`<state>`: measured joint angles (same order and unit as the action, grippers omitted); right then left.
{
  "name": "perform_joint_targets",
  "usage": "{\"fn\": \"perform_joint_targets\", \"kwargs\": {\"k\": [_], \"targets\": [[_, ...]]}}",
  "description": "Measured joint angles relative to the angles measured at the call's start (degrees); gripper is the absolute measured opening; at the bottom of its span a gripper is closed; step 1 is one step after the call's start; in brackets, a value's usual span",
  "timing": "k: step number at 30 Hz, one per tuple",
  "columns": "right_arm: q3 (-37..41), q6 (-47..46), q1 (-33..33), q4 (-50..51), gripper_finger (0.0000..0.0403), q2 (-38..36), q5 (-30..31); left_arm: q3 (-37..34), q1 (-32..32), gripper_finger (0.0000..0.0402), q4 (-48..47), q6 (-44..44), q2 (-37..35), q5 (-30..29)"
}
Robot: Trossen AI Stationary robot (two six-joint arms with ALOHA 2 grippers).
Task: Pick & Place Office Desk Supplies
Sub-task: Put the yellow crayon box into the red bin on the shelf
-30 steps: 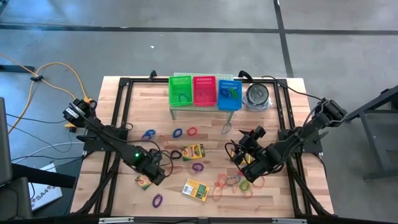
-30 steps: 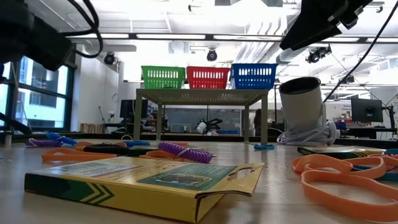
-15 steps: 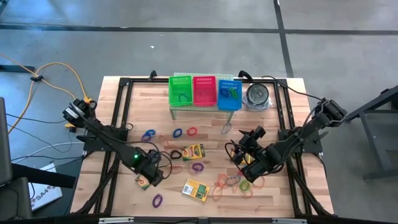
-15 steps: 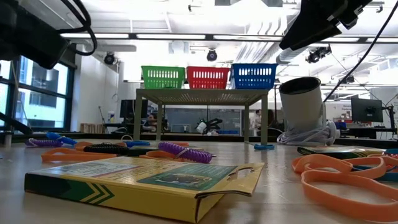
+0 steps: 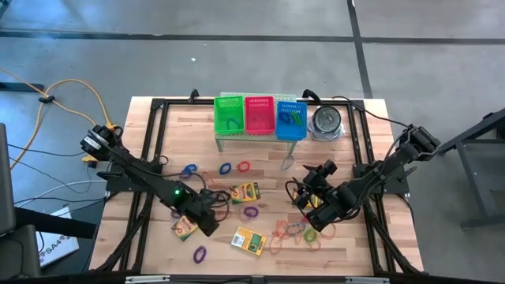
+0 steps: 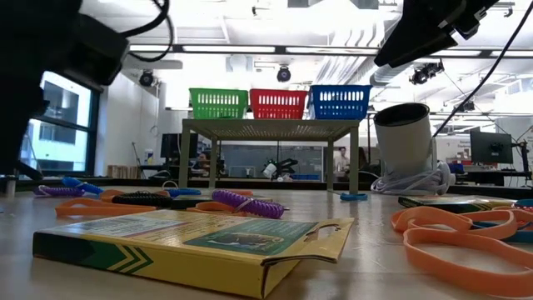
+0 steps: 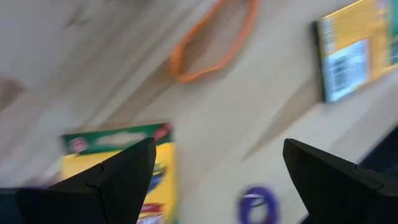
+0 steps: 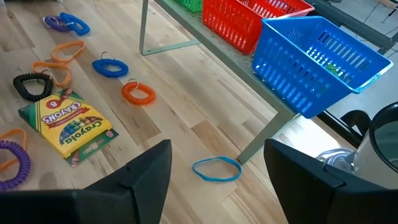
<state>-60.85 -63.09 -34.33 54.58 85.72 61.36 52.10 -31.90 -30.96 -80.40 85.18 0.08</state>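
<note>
The left gripper (image 5: 207,223) hangs over the front left part of the table, with its two fingers (image 7: 99,180) spread apart and nothing between them. It is just beside a crayon box (image 5: 185,229) that lies near the table's front left edge. The right gripper (image 5: 309,207) waits over the right half of the table, its fingers (image 8: 146,174) also apart and empty.

The wooden table (image 5: 177,134) carries a small grey stand (image 5: 225,140) at the back, and on it three baskets sit in a row: green (image 5: 230,115), red (image 5: 259,115) and blue (image 5: 290,119). A round metal tin (image 5: 326,121) stands just beside the blue basket.

A second crayon box (image 5: 245,192) lies near the middle of the table, and a third crayon box (image 5: 248,241) lies nearer the front edge. Many rubber bands are scattered over the wood. A cluster of orange and red bands (image 5: 289,233) lies in front of the right gripper. A purple band (image 5: 251,211) lies between the middle box and the front box, another purple band (image 5: 199,254) lies near the front edge, and a blue band (image 5: 188,170) lies on the left. In the left wrist view, an orange band (image 7: 214,40) lies on the wood between two boxes.
</note>
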Motion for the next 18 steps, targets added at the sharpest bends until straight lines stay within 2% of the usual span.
{"fn": "perform_joint_targets", "kwargs": {"k": [7,18], "targets": [[0.01,0.43,0.0,-0.01,0.0245,0.0,0.03,0.02,2.13,0.0344,7.07,1.24,-0.01,-0.62],[0.01,0.55,0.0,-0.01,0.0245,-0.01,-0.42,0.0,6.74,0.0344,8.57,21.17,-0.01,-0.2]]}}
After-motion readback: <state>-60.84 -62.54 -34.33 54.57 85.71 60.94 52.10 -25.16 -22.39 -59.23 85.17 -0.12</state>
